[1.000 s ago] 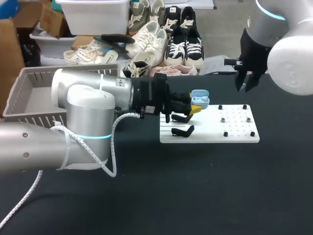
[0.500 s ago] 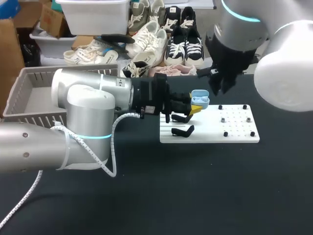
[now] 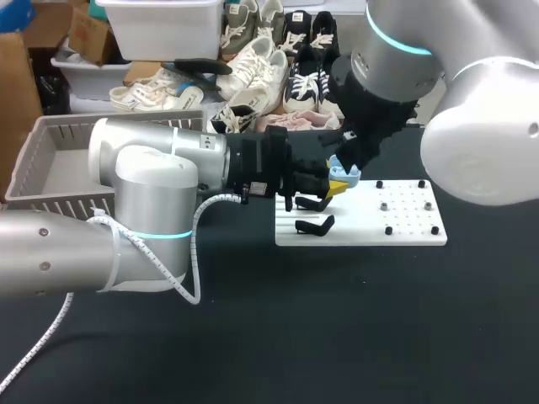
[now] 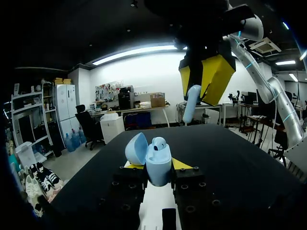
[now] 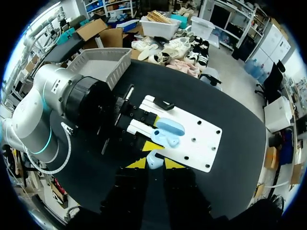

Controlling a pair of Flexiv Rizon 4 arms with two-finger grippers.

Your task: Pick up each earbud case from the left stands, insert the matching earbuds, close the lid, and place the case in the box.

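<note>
Our left gripper (image 4: 154, 167) is clamped on the open light-blue earbud case (image 4: 158, 160), held over the white stand board (image 3: 404, 220). Our right gripper (image 5: 155, 164) pinches a light-blue earbud (image 5: 154, 158) between its yellow tips, just above the case and apart from it.

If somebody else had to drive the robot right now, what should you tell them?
Left tool: shut on the open earbud case, holding it over the white board.
Right tool: shut on a blue earbud, right above the case.
Done: the case is off its stand, its lid is up, and one seated earbud seems to be inside.
Left to do: put the held earbud in, close the lid, then set the case in the grey box at the left.
</note>
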